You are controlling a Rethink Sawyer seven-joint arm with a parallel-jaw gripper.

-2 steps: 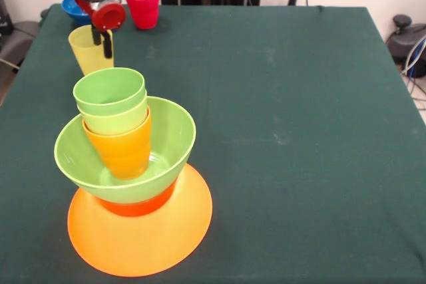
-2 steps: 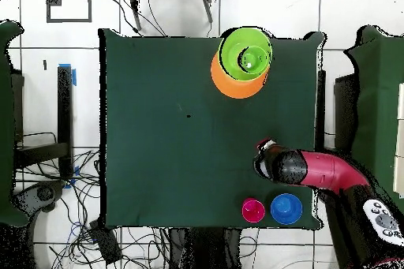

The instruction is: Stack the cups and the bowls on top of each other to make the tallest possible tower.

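Note:
The tower stands at the front left: a wide orange plate, a small orange-red bowl (image 1: 136, 205), a lime green bowl (image 1: 170, 141), an orange cup (image 1: 123, 151) and two nested lime green cups (image 1: 110, 98). From above the tower (image 2: 246, 54) sits by the table's top edge. Behind it a yellow cup (image 1: 86, 54) stands on the cloth. My gripper (image 1: 102, 40) is open around the yellow cup's right wall, one finger inside and one outside. In the overhead view the gripper (image 2: 265, 154) hides that cup.
A red cup (image 1: 142, 4) (image 2: 252, 210) and a small blue bowl (image 1: 72, 8) (image 2: 286, 208) stand at the far left corner, just behind the gripper. The table's left edge runs close beside the yellow cup. Green cloth (image 1: 286, 118) stretches to the right.

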